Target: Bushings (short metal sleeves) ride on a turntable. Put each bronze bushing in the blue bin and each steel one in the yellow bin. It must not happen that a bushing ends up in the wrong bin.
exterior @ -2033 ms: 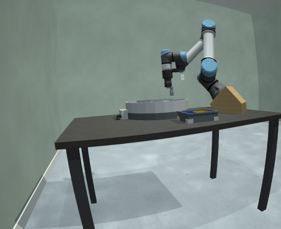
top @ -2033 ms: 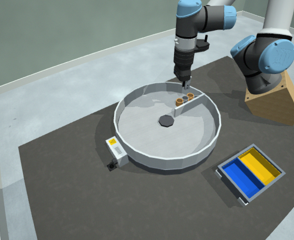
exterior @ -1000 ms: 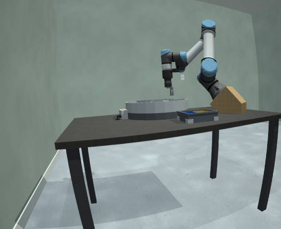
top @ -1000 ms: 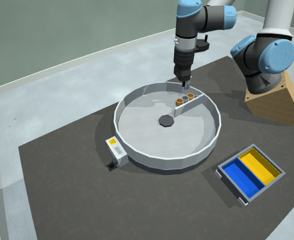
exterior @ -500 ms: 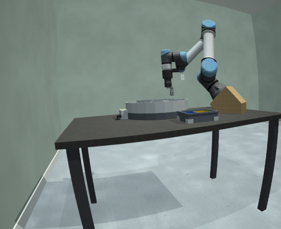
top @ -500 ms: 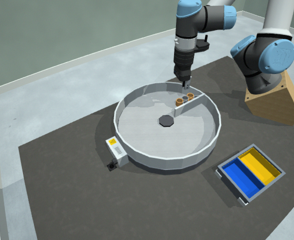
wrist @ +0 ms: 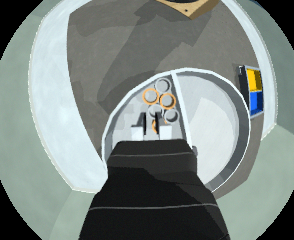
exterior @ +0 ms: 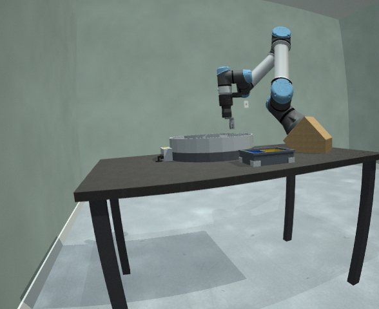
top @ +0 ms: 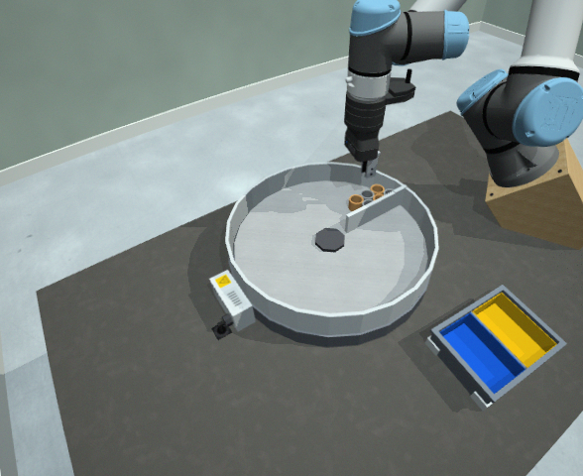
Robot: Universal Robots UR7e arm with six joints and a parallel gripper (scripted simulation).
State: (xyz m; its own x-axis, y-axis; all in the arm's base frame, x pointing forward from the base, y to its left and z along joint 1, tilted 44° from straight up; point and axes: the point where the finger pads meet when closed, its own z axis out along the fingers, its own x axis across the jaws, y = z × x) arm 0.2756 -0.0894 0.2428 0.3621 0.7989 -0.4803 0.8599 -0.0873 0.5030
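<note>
The round grey turntable [top: 331,248] holds a small cluster of bushings pressed against a straight fence [top: 376,207] at its far side. Two bronze bushings [top: 356,201] [top: 377,190] stand upright there, with grey steel bushings [top: 367,194] between them. In the wrist view the bronze rings [wrist: 158,98] and a steel ring [wrist: 162,84] lie just ahead of my fingers. My gripper [top: 370,169] hangs above the cluster, clear of the rim, partly open and empty; it also shows in the wrist view [wrist: 154,126] and in the exterior view [exterior: 231,124].
The two-part bin stands at the table's front right, with a blue half [top: 479,353] and a yellow half [top: 515,327]. A small white control box [top: 230,299] sits at the turntable's left. A black hub [top: 328,239] marks the centre. The arm's wooden base [top: 542,204] stands at the right.
</note>
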